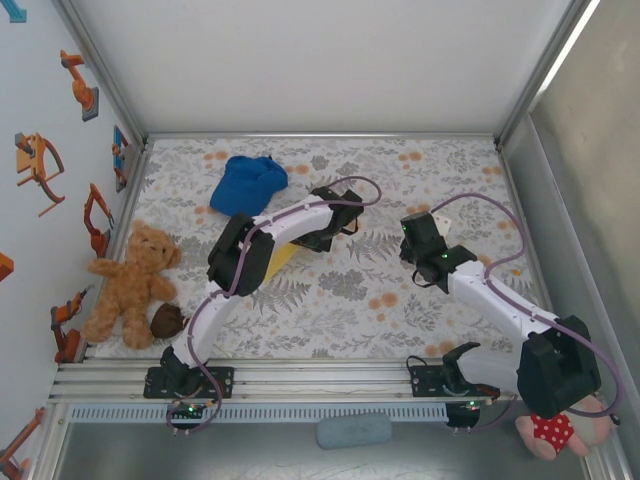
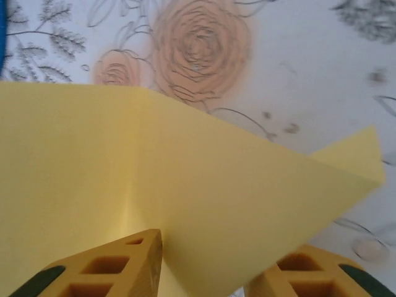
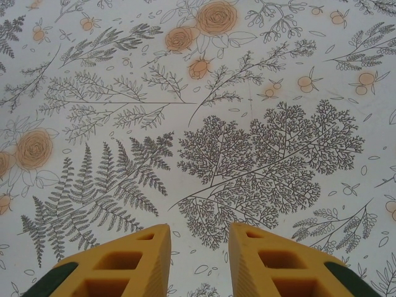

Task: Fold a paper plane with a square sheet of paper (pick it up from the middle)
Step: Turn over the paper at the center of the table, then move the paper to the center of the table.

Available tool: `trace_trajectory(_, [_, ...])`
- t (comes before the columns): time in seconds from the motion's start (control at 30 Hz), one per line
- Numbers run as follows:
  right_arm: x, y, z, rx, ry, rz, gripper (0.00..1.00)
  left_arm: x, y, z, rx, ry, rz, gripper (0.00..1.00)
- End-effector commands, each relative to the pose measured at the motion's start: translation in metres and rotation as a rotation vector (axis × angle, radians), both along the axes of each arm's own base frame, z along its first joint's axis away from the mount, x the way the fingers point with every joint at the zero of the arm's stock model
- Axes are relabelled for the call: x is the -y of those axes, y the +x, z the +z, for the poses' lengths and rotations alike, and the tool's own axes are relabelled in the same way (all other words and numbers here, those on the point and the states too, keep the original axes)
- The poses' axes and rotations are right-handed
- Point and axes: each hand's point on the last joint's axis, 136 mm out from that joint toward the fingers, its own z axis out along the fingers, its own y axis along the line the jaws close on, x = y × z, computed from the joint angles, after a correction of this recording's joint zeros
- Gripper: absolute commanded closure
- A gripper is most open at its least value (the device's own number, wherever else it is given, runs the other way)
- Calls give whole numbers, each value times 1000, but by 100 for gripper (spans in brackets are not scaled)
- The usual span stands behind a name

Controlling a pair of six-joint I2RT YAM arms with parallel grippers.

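The sheet of paper point(image 2: 185, 185) lies on the flowered tablecloth point(image 3: 278, 93) near the middle of the table, just in front of the blue cap point(image 1: 248, 183) and mostly under the left arm. It is no plane yet. The left wrist view shows one upright crease running away from the claw and a corner sticking out at the right, so I judge the work to be in the early folds.

The left claw point(image 2: 229, 247) sits low at the paper's near edge. Its jaws stand apart with the thin sheet between them, too wide to be pinching it. The right claw point(image 3: 199, 232) hovers over bare cloth to the right, well apart from the paper, with a narrow gap and nothing in it.

The next move probably calls for one claw to pin the sheet flat while the other takes a free corner and brings it to the crease; loose paper may slide on this cloth
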Motion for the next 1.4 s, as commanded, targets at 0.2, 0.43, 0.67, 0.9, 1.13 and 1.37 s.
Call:
trace_trajectory(0.2, [11, -1, -2, 3, -9, -55, 70, 32, -19, 49, 28, -277, 17, 47])
trace_trajectory(0.43, [7, 0, -3, -4, 6, -47, 70, 63, -40, 89, 4, -574, -27, 44])
trace_trajectory(0.67, [-3, 4, -6, -16, 36, -9, 68, 53, -63, 110, -8, -824, -15, 43])
trace_trajectory(0.9, [-13, 9, -12, -37, 60, 11, 64, 21, -76, 82, -55, -930, 96, 43])
trace_trajectory(1.13, [-22, 14, -15, -57, 83, 34, 63, 4, -72, 46, -67, -843, 148, 45])
trace_trajectory(1.37, [-25, 16, -14, -60, 86, 45, 63, -7, -56, 23, -69, -794, 169, 45])
